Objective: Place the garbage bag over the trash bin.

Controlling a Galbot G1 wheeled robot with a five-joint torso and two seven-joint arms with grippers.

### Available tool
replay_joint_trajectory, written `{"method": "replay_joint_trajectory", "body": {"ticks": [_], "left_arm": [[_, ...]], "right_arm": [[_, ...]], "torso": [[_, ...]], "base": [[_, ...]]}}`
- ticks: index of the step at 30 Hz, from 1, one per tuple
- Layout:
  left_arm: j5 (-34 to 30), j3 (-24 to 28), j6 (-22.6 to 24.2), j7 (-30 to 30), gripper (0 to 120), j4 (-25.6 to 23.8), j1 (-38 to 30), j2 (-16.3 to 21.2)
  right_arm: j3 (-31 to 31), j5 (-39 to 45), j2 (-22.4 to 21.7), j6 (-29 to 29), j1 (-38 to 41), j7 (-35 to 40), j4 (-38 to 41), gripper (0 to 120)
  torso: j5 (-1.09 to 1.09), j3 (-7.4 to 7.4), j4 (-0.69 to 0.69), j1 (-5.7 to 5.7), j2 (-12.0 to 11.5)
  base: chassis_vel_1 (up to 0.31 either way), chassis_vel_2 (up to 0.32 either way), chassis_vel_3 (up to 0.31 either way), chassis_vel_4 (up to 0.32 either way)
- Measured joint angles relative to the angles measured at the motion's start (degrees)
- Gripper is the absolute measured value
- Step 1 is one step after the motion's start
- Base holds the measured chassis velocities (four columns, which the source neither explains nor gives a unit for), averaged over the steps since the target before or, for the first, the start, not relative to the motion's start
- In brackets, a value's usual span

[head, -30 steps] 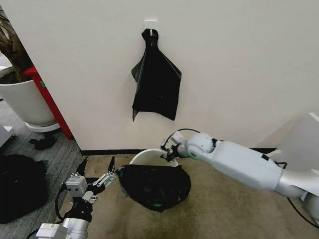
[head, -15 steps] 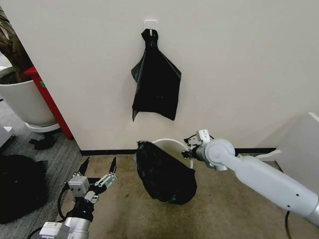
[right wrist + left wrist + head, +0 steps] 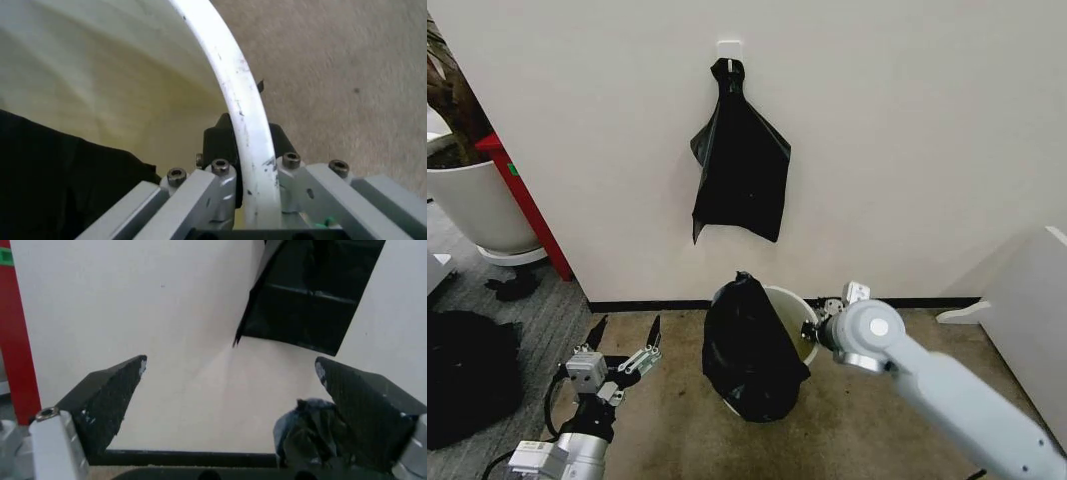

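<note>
Now the garbage bag hangs bunched over the trash bin's left side, narrower and more upright than half a second ago, with more white rim showing. The right gripper is clamped on the bin's right rim, having drifted further right. The left gripper, left of the bin, stays spread wide and empty. Another black bag hangs on the wall above the bin.

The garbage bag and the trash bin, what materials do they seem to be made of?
The garbage bag: apparently thin plastic film, black, slightly glossy; it crumples and sags over one side. The trash bin: likely rigid moulded plastic, white, smooth rolled rim with small scuffs.
</note>
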Motion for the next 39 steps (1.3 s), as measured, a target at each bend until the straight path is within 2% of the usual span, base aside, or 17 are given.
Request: {"method": "replay_joint_trajectory", "body": {"ticks": [12,20,29,32,34,39], "left_arm": [[1.3,0.2,-0.5,0.2,100,0.2,0.8,-1.1],[1.6,0.0,-0.9,0.5,100,-0.1,1.3,-1.1],[1.6,0.0,-0.9,0.5,100,-0.5,1.1,-0.9],[1.6,0.0,-0.9,0.5,100,-0.6,0.9,-1.0],[1.6,0.0,-0.9,0.5,100,-0.6,0.8,-1.0],[1.5,0.1,-0.9,0.5,100,-0.7,0.3,-1.0]], "right_arm": [[2.4,-10.2,3.4,1.8,-6.6,-1.9,-2.2,0],[2.3,-12.9,4.9,2.1,-8.6,-3.1,-2.7,0],[2.8,-13.8,4.5,1.9,-10.1,-3.4,-1.3,30],[3.7,-13.3,2.9,1.8,-10.5,-3.4,1.2,44],[3.9,-13.2,2.4,1.7,-10.5,-3.4,1.9,47],[5.0,-13.4,-0.9,1.2,-11.3,-4.0,6.0,69]], "torso": [[-0.02,0.00,0.00,0.00,0.0],[-0.02,-0.01,0.00,0.00,0.0],[0.01,0.01,0.01,0.00,0.0],[0.00,0.01,0.01,0.00,0.0],[0.00,0.01,0.01,0.00,0.0],[0.01,0.01,0.01,0.00,0.0]], "base": [[0.000,0.000,0.000,0.000],[0.000,0.000,0.000,0.000],[0.000,0.000,0.000,0.000],[0.000,0.000,0.000,0.000],[0.000,0.000,0.000,0.000],[0.000,0.000,0.000,0.000]]}}
